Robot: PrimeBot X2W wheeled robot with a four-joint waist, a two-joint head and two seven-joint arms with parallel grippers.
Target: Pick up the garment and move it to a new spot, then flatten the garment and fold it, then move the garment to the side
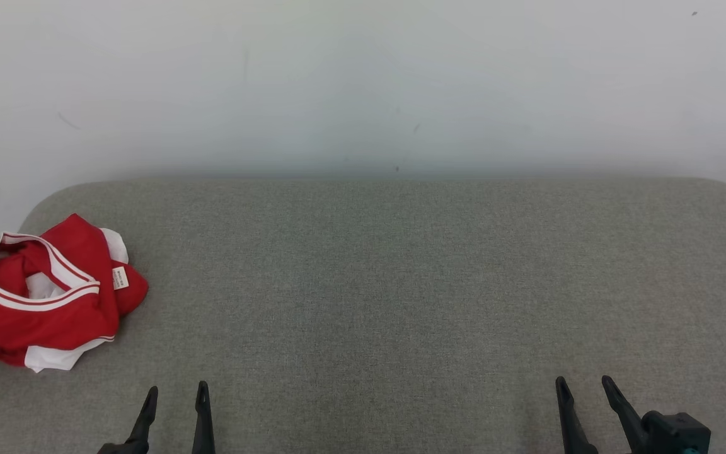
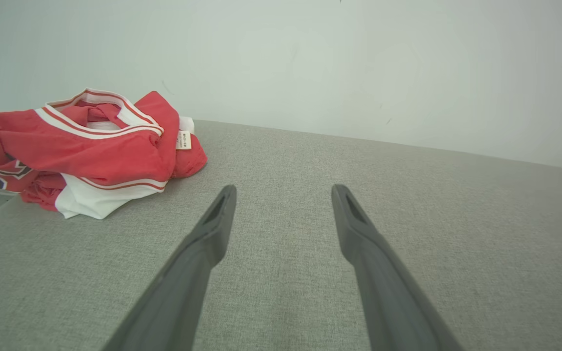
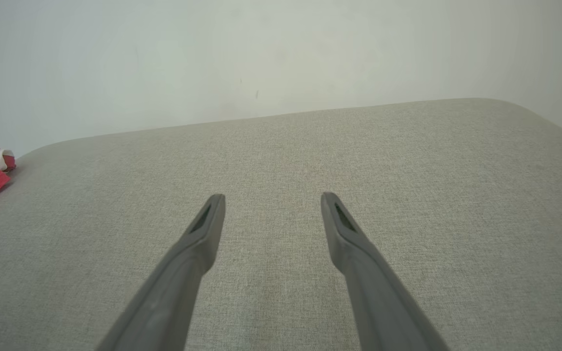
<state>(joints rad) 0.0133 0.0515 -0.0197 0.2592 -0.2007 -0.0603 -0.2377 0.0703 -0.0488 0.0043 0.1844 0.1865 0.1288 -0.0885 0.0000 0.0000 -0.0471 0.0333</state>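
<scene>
Far left on grey padded surface (image 1: 401, 284): red and white garment (image 1: 41, 296), crumpled in a heap at the left edge. Right of it, not touching, left gripper (image 1: 177, 389), released, holding nothing. Far right, right gripper (image 1: 585, 381), also released and empty.

Light is soft, even and bright. A faint shadow darkens the wall (image 1: 363, 94) beyond the jaws. Wrist views bow at their edges.
</scene>
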